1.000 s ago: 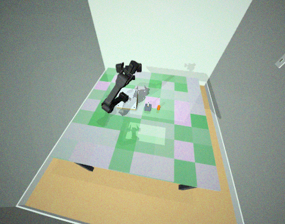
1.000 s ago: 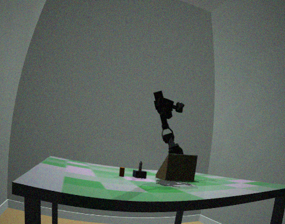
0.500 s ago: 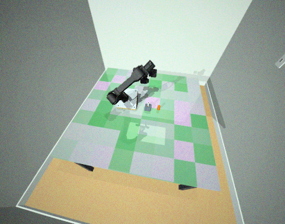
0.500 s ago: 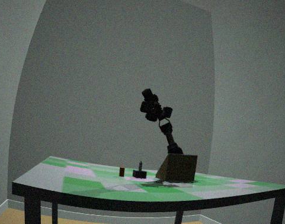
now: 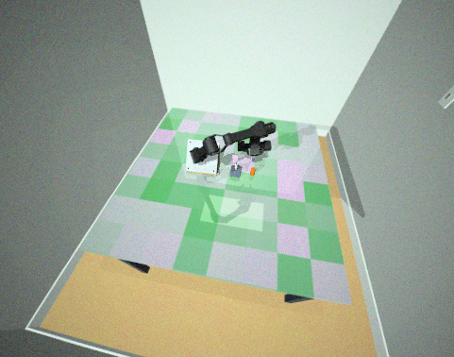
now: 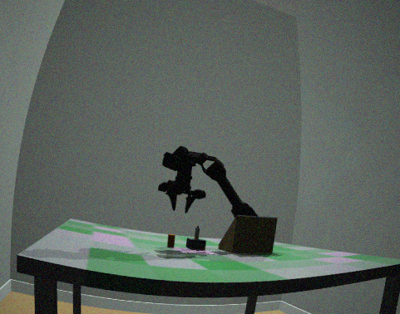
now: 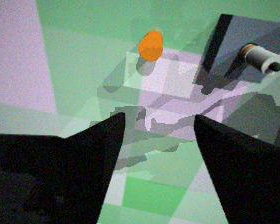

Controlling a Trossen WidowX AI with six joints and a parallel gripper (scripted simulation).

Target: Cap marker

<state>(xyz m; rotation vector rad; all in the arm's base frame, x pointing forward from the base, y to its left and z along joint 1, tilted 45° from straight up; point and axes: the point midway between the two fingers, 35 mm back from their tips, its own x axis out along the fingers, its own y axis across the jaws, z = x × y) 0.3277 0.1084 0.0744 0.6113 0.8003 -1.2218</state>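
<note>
Claw point(image 6: 181, 203), half apart and empty, hangs high above the upright cap point(image 7: 151, 45) standing loose on the desk point(image 6: 165, 272), which lies ahead and slightly left.

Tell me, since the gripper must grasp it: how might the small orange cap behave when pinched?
The small orange cylindrical cap stands upright and loose on the table, so an off-centre touch could probably tip it. Its round sides suggest it would then roll. It looks rigid and likely light.
</note>
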